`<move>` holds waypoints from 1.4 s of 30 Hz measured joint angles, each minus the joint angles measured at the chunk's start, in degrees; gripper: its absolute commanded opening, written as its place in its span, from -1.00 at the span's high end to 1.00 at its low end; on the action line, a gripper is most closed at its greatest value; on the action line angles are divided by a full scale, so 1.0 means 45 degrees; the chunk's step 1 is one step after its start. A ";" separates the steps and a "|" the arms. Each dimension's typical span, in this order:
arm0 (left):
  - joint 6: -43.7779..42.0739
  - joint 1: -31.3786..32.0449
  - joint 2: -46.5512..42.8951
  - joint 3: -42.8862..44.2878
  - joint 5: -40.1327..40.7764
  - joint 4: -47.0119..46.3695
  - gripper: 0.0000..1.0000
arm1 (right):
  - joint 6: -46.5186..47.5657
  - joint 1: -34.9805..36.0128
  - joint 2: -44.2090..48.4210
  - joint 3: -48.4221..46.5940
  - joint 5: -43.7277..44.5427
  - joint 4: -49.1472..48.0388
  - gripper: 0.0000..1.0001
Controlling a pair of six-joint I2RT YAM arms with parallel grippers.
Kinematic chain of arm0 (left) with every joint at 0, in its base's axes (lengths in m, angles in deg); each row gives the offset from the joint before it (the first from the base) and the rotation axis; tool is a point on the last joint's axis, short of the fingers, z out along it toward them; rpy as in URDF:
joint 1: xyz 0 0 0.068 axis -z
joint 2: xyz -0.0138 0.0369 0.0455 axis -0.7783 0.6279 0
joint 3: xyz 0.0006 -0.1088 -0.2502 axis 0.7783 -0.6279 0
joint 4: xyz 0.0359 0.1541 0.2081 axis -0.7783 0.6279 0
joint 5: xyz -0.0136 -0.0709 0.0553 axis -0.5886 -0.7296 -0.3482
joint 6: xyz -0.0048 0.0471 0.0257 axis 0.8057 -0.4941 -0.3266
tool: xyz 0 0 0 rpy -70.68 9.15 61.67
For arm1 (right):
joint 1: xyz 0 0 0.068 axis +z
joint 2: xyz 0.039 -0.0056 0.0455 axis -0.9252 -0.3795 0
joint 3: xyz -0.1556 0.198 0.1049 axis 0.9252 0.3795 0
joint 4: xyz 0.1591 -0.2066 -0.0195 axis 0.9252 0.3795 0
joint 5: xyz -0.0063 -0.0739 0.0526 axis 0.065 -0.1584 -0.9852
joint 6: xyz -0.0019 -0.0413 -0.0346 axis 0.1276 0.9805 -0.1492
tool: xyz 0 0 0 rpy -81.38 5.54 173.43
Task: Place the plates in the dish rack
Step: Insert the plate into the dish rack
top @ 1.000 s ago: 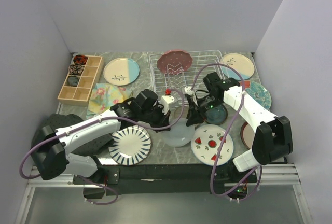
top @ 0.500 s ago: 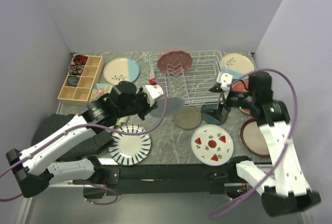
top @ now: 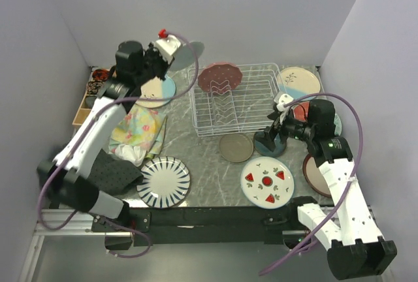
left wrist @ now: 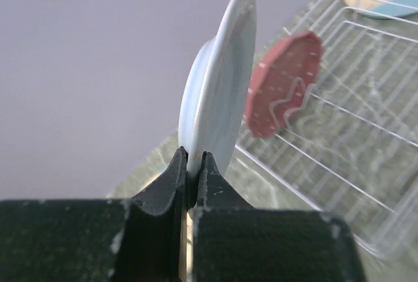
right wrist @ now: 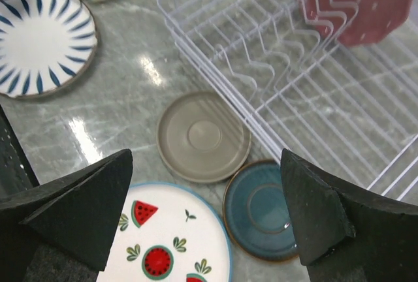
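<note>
In the left jaws: the pale blue plate (left wrist: 219, 86), pinched by its bottom rim, stands on its edge high in the air.
Left jaws: shut tight on the plate, with only a small bit of rim between them.
Ahead of and below the left jaws: the dish rack (top: 235, 102), with a pink plate (top: 220, 76) standing in its far end.
Right jaws: wide apart and holding nothing.
Under the right jaws: the taupe plate (right wrist: 204, 137) and the dark teal plate (right wrist: 261, 209) lie flat on the bench (top: 202, 155), rims touching or very near.
Slip: the grip is small and the plate is big, so I think it could swing or drop and crack on the rack.
Bump: if the blue plate comes down too near the pink plate, it could knock it over.
Missed gap: if the plate leans, it could land on top of the wire tines and tip over, not sit between them.
Flat plates: they look hard to grab, so the right jaws could shove the taupe plate into the teal one or scrape the bench.
</note>
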 measured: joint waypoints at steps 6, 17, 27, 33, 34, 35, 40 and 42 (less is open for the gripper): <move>-0.0219 -0.1341 0.4206 0.3599 -0.2021 -0.0423 0.99 | 0.0253 -0.0155 -0.0515 0.0335 0.0452 0.0044 -1.00; -0.0466 -0.2186 0.9806 0.8330 -0.4770 -0.0544 0.99 | 0.0772 -0.0884 -0.2788 -0.0049 0.0685 0.0719 -1.00; -0.0403 -0.2142 1.1026 0.8340 -0.6742 -0.0981 0.99 | 0.0855 -0.1472 -0.2963 -0.0146 0.0568 0.0952 -1.00; -0.0136 -0.2127 1.1113 0.8340 -0.7329 -0.1384 0.99 | 0.0899 -0.1472 -0.2963 -0.0223 0.0355 0.1025 -1.00; -0.0102 -0.2118 1.1128 0.8340 -0.7373 -0.1467 0.99 | 0.0899 -0.1472 -0.2963 -0.0223 0.0345 0.1035 -1.00; -0.0073 -0.2103 1.1157 0.8374 -0.7397 -0.1506 0.99 | 0.0899 -0.1472 -0.2963 -0.0223 0.0325 0.1035 -1.00; 0.0087 -0.1987 1.1647 0.8684 -0.7558 -0.1671 0.99 | 0.0903 -0.1472 -0.2963 -0.0223 0.0272 0.1078 -1.00; 0.0146 -0.1923 1.1871 0.8694 -0.7577 -0.1719 0.99 | 0.0899 -0.1472 -0.2963 -0.0223 0.0248 0.1122 -1.00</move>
